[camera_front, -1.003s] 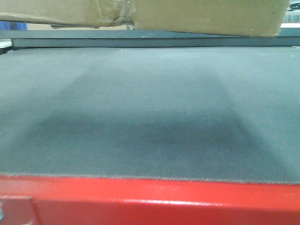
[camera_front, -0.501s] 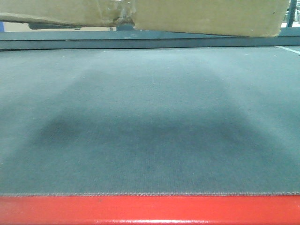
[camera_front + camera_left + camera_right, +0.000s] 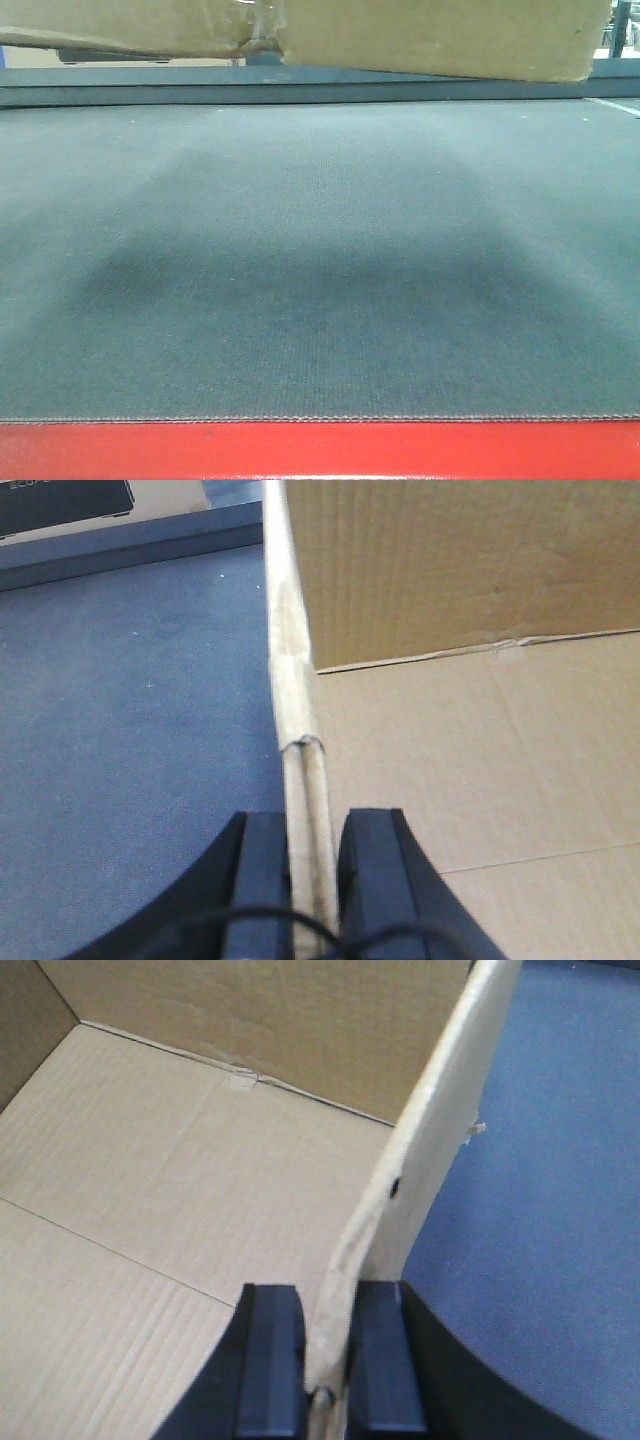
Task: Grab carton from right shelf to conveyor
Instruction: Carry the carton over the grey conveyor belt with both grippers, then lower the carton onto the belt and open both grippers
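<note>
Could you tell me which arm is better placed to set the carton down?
Neither: each gripper pinches a carton wall equally well. Both hold it over the conveyor, so lower together.

The carton is plain brown corrugated cardboard, matt and faintly ribbed. Its wall edges are frayed and papery, and a strip of glossy, crinkled clear tape lies at one seam. The conveyor has a dark grey belt with a fine woven, matt texture, edged by a smooth red painted frame with a slight sheen. The left tool and right tool have matt black fingers, perhaps rubber or plastic; the close view leaves that unclear.
</note>
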